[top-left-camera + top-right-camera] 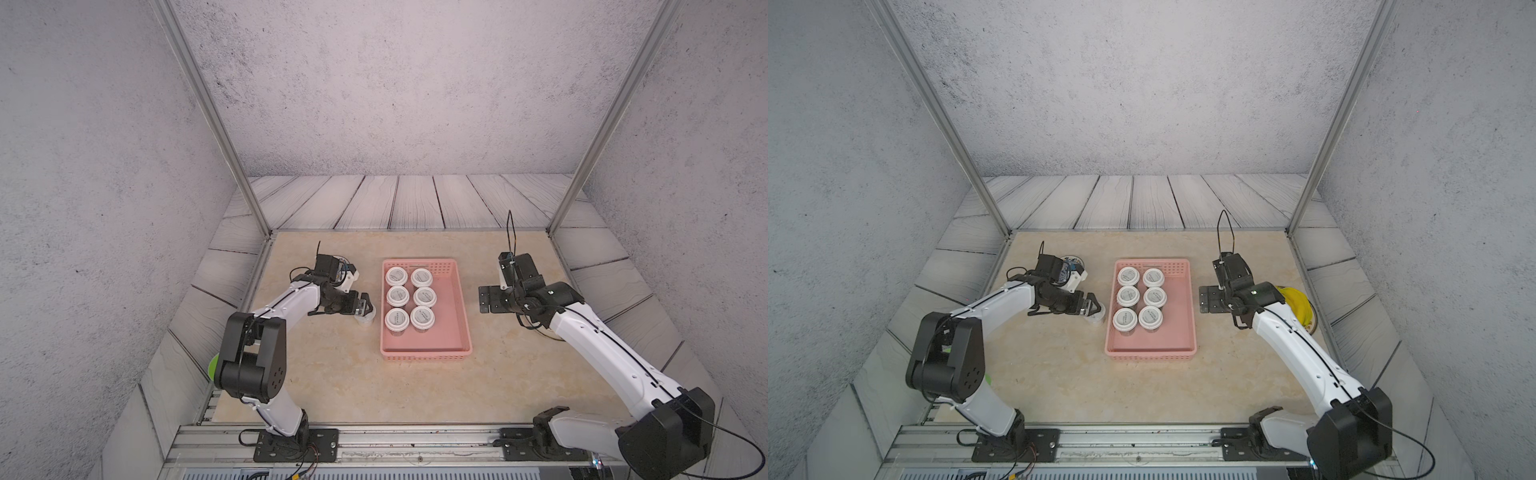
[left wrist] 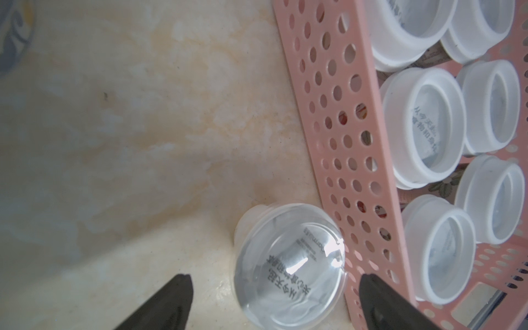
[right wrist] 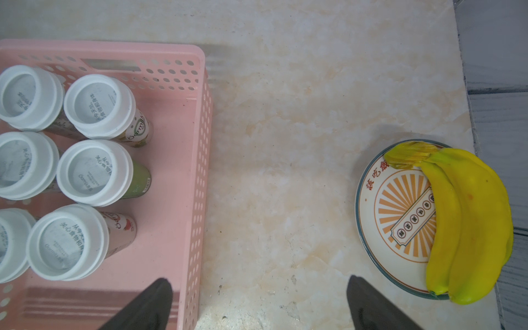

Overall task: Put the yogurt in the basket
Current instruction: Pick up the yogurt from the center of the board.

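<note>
Last cup [image 2: 288,265] waits outside the basket [image 2: 340,137], between the left end effector's [image 2: 274,297] wide jaws.

The cup stands upright on the desk [image 2: 128,143] just beside the basket's left wall, not yet gripped, lid facing the left wrist camera. Six cups [image 1: 409,297] already stand in two rows in the basket's left part. The left arm is much nearer; the pink wall crowds one finger [image 2: 380,300]. The right end effector [image 3: 258,303] hovers wide and empty between basket and banana plate [image 3: 371,183]. A patterned bowl [image 1: 1072,262] lies behind the left arm.
</note>
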